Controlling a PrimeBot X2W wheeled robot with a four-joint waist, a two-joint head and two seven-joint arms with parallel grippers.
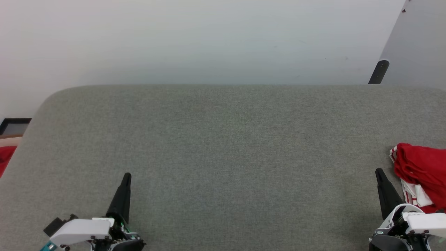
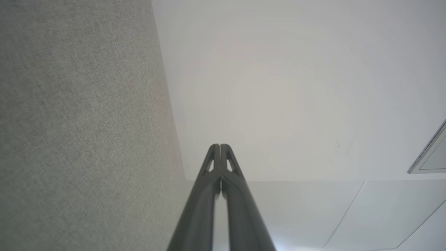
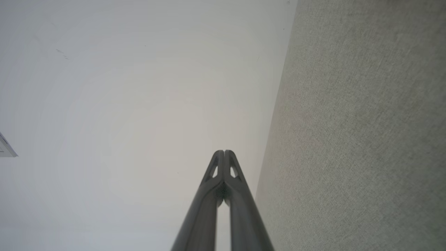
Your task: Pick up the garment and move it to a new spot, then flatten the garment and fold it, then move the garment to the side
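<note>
Garment (image 1: 423,165) found bunched at right edge of grey tabletop (image 1: 223,139), just beside right hand (image 1: 378,172). Both hands noted closed, nothing gripped; left hand (image 1: 127,176) well apart from garment

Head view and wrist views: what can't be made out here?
- Crumpled red jersey garment with white striped trim: head view, cut off by the right edge. Its folds hide any print, and the white mount of the right claw covers its lower part.
- Red patch: head view, cut off by the left edge and the grey fabric surface; unidentifiable.
- Dark post: head view, base hidden behind that surface.
</note>
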